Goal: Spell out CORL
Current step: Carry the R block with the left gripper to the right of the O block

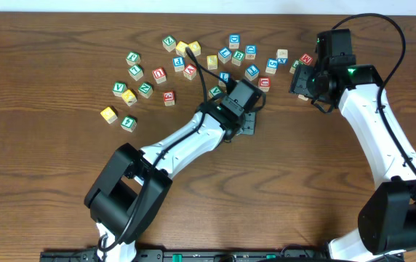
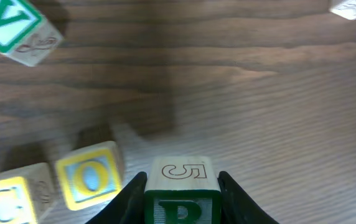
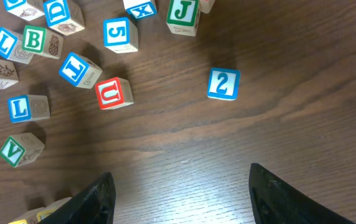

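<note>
In the left wrist view my left gripper (image 2: 182, 177) is shut on the green R cube (image 2: 179, 210), whose upper face shows an outlined 5. It sits just above the wood, right of a yellow-framed O cube (image 2: 89, 178) and a yellow C cube (image 2: 4, 202) standing in a row. In the overhead view the left gripper (image 1: 246, 116) covers these cubes. My right gripper (image 3: 181, 172) is open over bare table, and the overhead view shows it (image 1: 304, 81) at the right of the pile. A blue L cube (image 3: 19, 107) lies to its left, with a second blue L (image 3: 4, 43) farther off.
Loose cubes lie scattered across the far middle of the table (image 1: 193, 62). Near the right gripper are a red U (image 3: 112, 93), a blue 2 (image 3: 223, 84), a blue I (image 3: 75, 68) and a green V (image 3: 13, 151). The same green V (image 2: 13, 25) lies beyond the left gripper.
</note>
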{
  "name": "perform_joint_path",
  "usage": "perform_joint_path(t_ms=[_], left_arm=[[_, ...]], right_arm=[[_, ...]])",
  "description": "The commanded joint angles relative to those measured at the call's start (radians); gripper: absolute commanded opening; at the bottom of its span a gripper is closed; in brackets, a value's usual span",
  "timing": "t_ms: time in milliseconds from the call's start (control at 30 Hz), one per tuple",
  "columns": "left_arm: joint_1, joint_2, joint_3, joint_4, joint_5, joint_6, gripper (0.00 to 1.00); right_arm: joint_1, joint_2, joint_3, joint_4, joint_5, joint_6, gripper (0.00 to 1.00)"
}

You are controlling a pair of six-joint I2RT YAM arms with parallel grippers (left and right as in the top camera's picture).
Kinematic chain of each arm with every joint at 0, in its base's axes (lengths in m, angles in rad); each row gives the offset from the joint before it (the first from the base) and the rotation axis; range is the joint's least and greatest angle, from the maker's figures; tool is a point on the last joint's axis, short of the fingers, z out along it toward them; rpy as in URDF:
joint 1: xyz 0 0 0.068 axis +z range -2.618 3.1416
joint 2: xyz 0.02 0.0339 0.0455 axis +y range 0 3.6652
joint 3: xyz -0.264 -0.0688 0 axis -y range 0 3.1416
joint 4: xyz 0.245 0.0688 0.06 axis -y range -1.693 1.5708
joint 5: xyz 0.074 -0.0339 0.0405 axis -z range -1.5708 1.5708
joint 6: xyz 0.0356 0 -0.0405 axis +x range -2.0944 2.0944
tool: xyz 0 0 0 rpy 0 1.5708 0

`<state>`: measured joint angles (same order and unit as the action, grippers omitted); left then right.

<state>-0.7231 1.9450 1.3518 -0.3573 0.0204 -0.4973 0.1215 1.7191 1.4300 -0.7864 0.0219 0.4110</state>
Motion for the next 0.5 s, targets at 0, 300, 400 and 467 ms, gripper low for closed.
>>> perform_joint_path(t_ms=[0,300,400,467], left_arm=[[-0.015,0.004,0.018,0.013,-0.006,-0.017,0.32],[-0.019,0.053,0.01,0.016,-0.031,-0.022,0.32],[-0.019,0.074,0.01,0.016,-0.071,-0.04,0.32],[-0.018,0.08,0.01,0.016,-0.094,-0.04,0.32]], right_arm=[[-0.004,-0.016,0.021,-0.004,0.002,-0.017,0.63],[-0.004,-0.016,0.021,-0.02,0.002,-0.017,0.63],[-0.004,-0.015,0.021,-0.021,0.002,-0.017,0.64],[-0.004,-0.016,0.021,-0.021,0.002,-0.017,0.63]])
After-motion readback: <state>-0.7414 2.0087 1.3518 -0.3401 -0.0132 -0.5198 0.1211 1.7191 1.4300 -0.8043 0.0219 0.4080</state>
